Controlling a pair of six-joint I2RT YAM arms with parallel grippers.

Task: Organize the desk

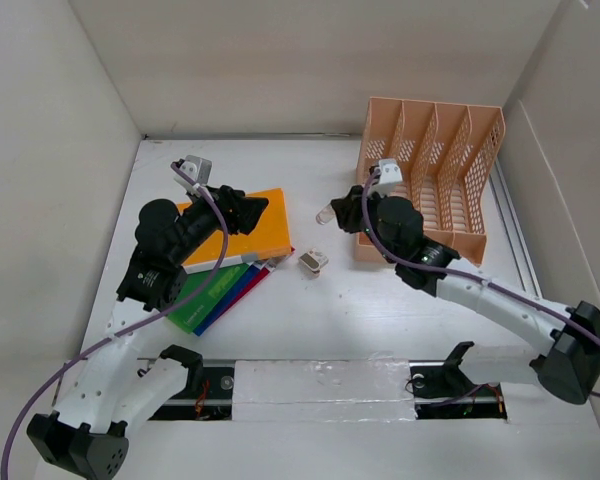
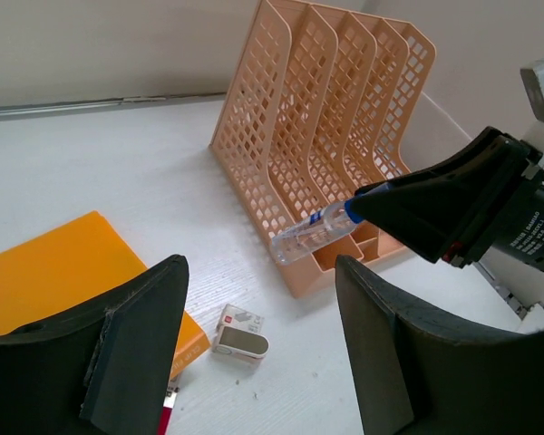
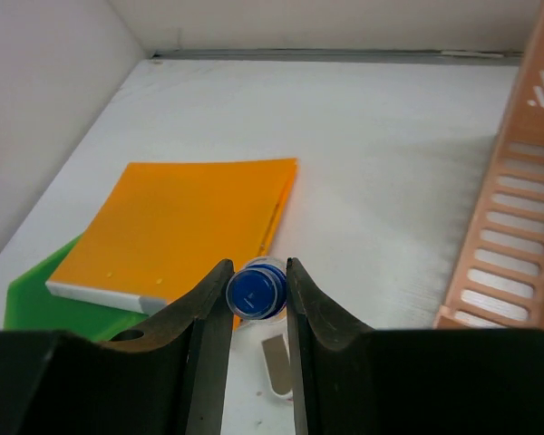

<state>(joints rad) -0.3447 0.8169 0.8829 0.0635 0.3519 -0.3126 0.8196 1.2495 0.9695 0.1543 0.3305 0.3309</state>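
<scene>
The white desk (image 1: 380, 310) carries an orange book (image 1: 265, 232) lying on a green folder (image 1: 202, 295) and blue and red folders. My right gripper (image 1: 348, 206) is shut on the blue cap (image 3: 257, 292) of a small clear bottle (image 1: 325, 214), held well above the desk in front of the peach file rack (image 1: 430, 170). The bottle also shows in the left wrist view (image 2: 313, 234). My left gripper (image 1: 252, 212) is open and empty, hovering over the orange book's right edge. In the left wrist view its fingers (image 2: 136, 344) frame a small white stapler-like thing (image 2: 240, 337).
The small white thing (image 1: 312, 262) lies between the books and the rack, below the held bottle. White wall panels close in the desk on the left, back and right. A taped strip (image 1: 320, 380) runs along the near edge by the arm bases.
</scene>
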